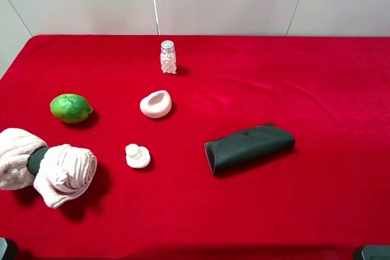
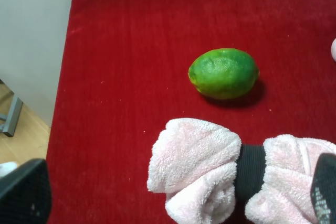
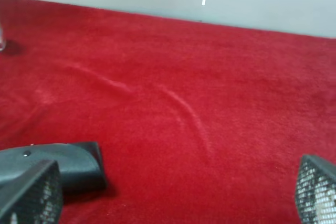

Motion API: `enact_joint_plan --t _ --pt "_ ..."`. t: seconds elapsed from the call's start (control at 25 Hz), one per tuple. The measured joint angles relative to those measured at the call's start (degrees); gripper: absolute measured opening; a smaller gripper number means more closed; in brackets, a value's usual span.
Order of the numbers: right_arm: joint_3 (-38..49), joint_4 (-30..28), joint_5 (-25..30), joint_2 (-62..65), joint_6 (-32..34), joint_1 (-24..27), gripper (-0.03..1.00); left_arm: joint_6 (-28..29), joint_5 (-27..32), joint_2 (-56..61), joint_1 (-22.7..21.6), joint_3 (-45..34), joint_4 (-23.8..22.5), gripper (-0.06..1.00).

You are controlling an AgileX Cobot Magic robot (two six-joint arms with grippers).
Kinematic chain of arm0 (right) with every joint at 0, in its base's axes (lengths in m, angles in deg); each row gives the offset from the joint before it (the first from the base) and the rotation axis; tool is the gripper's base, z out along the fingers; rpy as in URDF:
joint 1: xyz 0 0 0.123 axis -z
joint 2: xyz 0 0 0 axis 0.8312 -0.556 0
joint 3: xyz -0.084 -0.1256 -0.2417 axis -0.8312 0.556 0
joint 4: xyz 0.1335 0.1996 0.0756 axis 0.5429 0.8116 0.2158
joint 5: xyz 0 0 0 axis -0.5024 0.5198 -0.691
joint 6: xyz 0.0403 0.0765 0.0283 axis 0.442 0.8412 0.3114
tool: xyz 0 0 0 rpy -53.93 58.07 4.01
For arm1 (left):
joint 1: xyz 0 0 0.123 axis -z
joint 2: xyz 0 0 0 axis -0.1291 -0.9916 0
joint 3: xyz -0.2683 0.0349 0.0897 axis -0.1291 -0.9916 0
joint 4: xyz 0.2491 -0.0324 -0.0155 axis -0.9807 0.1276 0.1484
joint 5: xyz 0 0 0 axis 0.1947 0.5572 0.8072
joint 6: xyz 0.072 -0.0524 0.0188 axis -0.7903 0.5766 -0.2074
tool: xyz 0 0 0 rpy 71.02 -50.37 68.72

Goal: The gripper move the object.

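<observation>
At the left edge of the red tablecloth (image 1: 317, 89) lies the pink towel dumbbell (image 1: 46, 165), two fluffy terry rolls joined by a short black middle, resting free on the cloth. Just beyond it sits a lime (image 1: 70, 108). The left wrist view shows both far closer: the terry loops of the towel, the dimpled lime skin, and the table's side edge with pale floor past it, the floor being out of the high camera's view. In that same view the left gripper (image 2: 178, 203) shows only as two dark fingertips in the corners, set far apart, with the towel lying between and ahead of them and nothing pinched.

Toward the middle, the high view alone shows in full a small white disc-shaped piece (image 1: 138, 155), a smooth white shell-like bowl (image 1: 156, 103), and a little glass jar (image 1: 167, 56) of white bits with a metal cap. Right of centre lies a dark folded pouch (image 1: 248, 146).

The right wrist view catches one end of that pouch close by, plus creases in the cloth. The right gripper (image 3: 173, 198) stands spread wide, its mesh-padded fingertips at opposite sides, holding nothing.
</observation>
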Motion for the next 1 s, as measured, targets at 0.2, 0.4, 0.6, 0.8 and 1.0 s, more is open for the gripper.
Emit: enact_joint_plan --t 0.2,0.4,0.6,0.8,1.0 --pt "0.0 -0.1 0.0 0.0 0.1 0.3 0.69 0.0 0.0 0.0 0.0 0.0 0.0 0.97" --pt "0.0 -0.1 0.0 0.0 0.3 0.4 0.69 0.0 0.0 0.0 0.0 0.0 0.0 0.97" --pt "0.0 -0.2 0.0 0.0 0.3 0.4 0.69 0.0 0.0 0.0 0.0 0.0 0.0 0.97" --pt "0.0 -0.2 0.0 0.0 0.3 0.4 0.69 0.0 0.0 0.0 0.0 0.0 0.0 0.97" --pt "0.0 -0.2 0.0 0.0 0.3 0.4 0.69 0.0 0.0 0.0 0.0 0.0 0.0 0.97"
